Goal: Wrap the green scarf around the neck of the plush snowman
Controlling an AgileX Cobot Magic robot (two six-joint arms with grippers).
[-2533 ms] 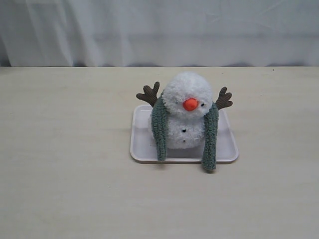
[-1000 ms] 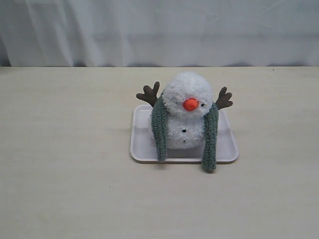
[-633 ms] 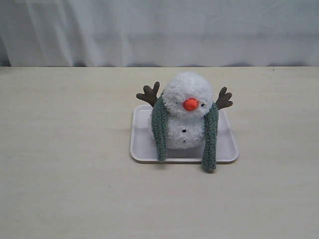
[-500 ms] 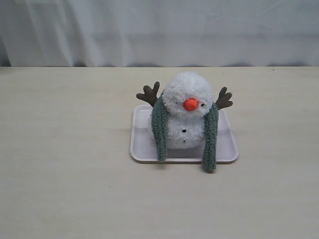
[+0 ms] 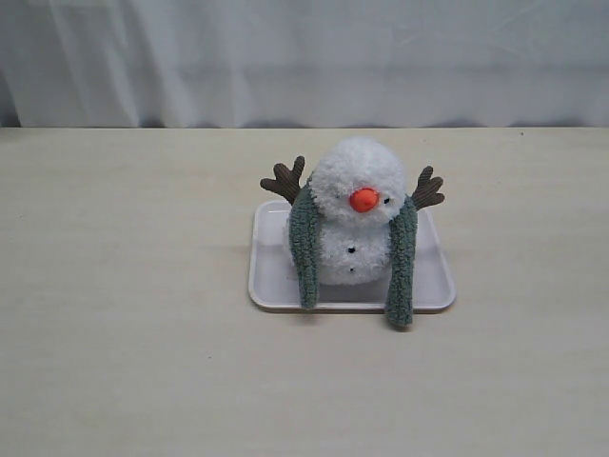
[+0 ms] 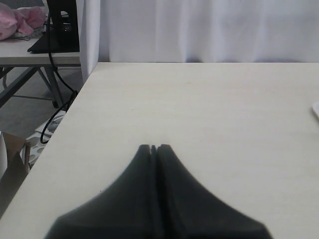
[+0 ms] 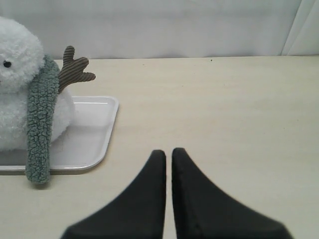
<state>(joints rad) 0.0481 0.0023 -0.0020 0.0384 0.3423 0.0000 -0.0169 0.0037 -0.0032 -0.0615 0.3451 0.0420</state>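
Sage-green fuzzy fleece scarf lay draped behind the neck of the fluffy white plush snowman. Its two tails hung down the front, uncrossed, with their long axes near vertical. The tail on the exterior view's right hung lower, its rounded end passing over the front rim of the white rectangular tray onto the pale wooden tabletop. The other tail ended inside the tray. The snowman sat upright on the tray, orange nose toward the exterior camera and brown corduroy arms raised.

Only the wrist views showed the end effectors. The right end effector was near the tray, black fingers drawn together on nothing, and its camera saw part of the snowman from the front. The left end effector, fingers pressed together, faced bare tabletop near its edge.
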